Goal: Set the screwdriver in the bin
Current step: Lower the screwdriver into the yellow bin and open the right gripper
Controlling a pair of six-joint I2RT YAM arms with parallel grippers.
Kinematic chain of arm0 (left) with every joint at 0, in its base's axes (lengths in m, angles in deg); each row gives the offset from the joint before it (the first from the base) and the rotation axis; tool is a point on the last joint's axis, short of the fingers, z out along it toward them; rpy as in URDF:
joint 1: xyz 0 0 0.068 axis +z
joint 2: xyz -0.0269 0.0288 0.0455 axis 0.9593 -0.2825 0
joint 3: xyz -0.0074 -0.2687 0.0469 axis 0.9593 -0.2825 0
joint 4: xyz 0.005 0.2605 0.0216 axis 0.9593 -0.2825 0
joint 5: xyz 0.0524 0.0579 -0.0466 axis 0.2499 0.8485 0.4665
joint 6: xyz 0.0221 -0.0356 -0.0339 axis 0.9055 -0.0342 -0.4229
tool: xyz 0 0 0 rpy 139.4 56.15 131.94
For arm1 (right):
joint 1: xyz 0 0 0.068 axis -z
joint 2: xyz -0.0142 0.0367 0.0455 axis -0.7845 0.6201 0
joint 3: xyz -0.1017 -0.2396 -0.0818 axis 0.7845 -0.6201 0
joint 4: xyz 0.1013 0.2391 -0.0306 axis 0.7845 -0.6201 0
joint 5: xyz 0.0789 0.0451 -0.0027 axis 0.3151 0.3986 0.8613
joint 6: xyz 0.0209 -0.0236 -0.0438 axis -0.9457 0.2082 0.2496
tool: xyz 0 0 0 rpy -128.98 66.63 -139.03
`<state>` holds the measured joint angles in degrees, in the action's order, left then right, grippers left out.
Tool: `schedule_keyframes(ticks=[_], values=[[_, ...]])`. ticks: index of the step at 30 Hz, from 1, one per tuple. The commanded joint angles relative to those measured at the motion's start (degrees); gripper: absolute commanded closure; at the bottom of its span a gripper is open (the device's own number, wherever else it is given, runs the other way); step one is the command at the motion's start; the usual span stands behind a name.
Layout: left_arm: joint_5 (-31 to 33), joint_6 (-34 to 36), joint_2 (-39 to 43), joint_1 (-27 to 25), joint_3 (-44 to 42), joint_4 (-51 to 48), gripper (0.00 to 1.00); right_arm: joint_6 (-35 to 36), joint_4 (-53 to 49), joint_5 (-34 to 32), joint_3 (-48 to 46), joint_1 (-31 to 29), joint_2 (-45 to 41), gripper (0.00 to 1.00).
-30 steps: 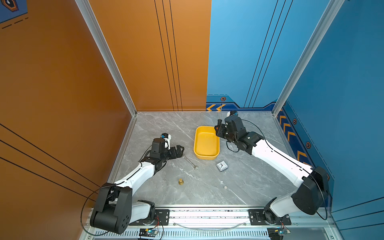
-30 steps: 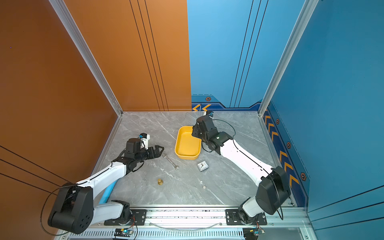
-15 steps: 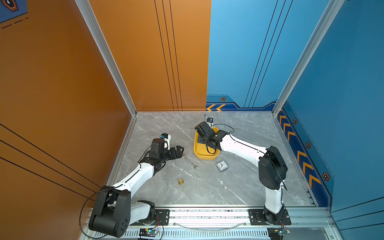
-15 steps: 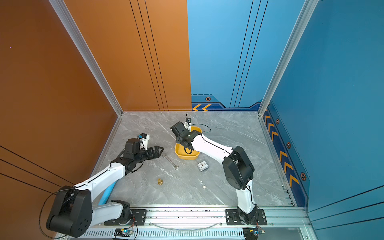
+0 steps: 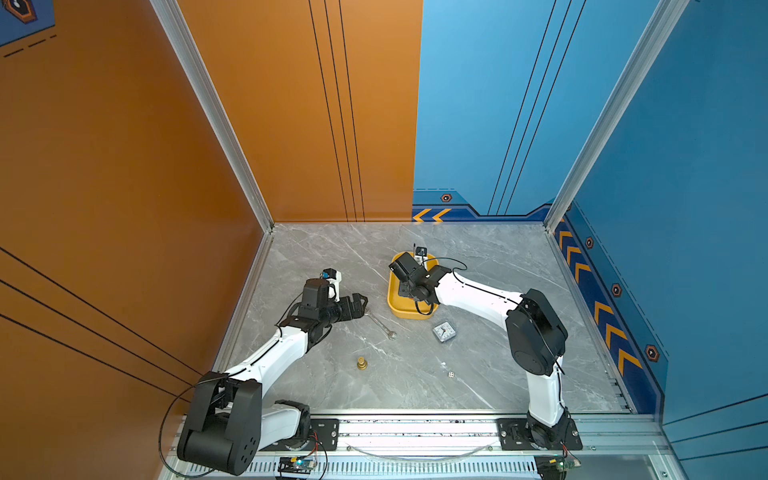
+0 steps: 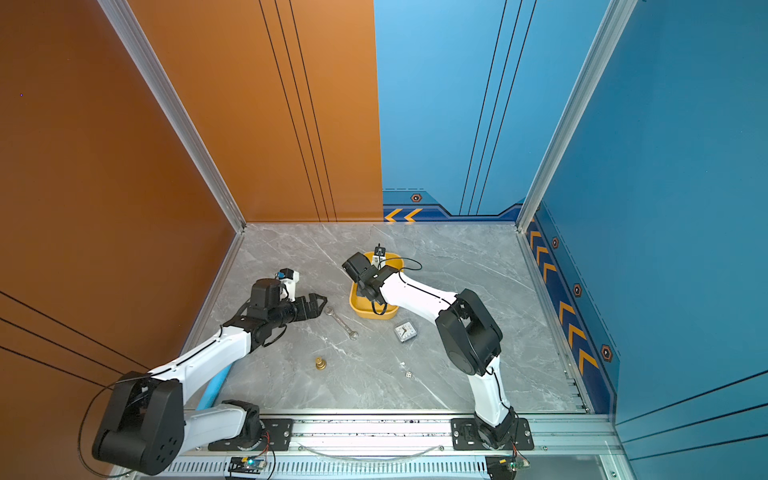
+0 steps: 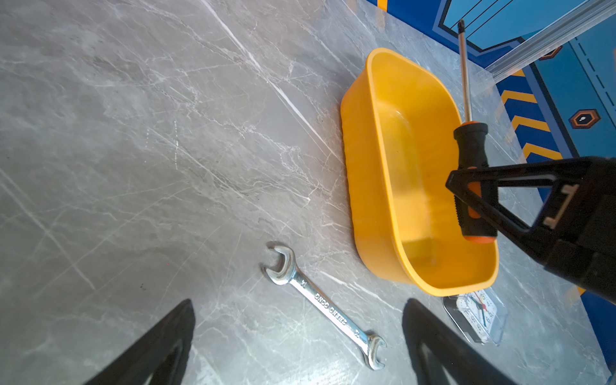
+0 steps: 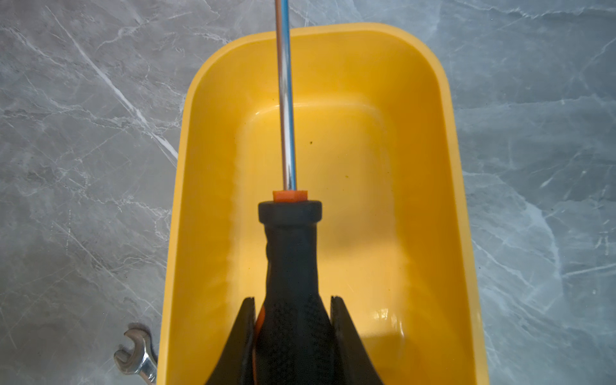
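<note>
My right gripper [image 8: 292, 297] is shut on the black handle of the screwdriver [image 8: 290, 253], and one of its fingers [image 7: 473, 196] shows across that handle in the left wrist view. The screwdriver [image 7: 471, 150] hangs over the inside of the yellow bin [image 8: 446, 166], its metal shaft running along the bin's length toward the far wall. In both top views the right gripper [image 5: 405, 289] sits over the bin [image 5: 395, 305]. My left gripper [image 7: 298, 301] is open and empty, low over the table to the left of the bin [image 7: 366, 186].
A silver wrench [image 5: 381, 326] lies on the grey table between the left gripper [image 5: 361, 302] and the bin. A small clock [image 5: 444, 331] stands just in front of the bin. A brass piece [image 5: 362, 363] and a white die [image 5: 451, 375] lie nearer the front rail.
The right arm has swung left from the bin's right side to over the bin, carrying the screwdriver. The left arm has not moved.
</note>
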<state>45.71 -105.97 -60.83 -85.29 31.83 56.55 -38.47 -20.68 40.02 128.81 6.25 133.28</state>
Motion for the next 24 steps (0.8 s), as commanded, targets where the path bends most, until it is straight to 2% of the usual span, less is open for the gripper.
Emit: schedule_keyframes(ticks=[1,18,20,22,24], values=[[-0.86,1.22,0.73,0.31,-1.17,-0.13,0.02,-1.26,-1.26,1.49,-0.78,0.51,2.23,1.00],[-0.36,1.65,0.67,0.63,-1.05,-0.98,0.02,-1.07,-1.25,4.69,-0.57,2.57,7.87,0.99],[-0.29,1.91,0.67,0.69,-1.00,-1.26,0.02,-1.09,-1.25,4.98,-0.61,2.71,8.15,0.86],[-0.13,2.03,0.76,0.77,-0.96,-1.44,0.02,-0.91,-1.25,5.15,-0.60,2.82,8.34,0.69],[-0.14,2.03,0.76,0.88,-0.96,-1.46,0.02,-0.86,-1.25,5.01,-0.66,2.82,8.38,0.64]])
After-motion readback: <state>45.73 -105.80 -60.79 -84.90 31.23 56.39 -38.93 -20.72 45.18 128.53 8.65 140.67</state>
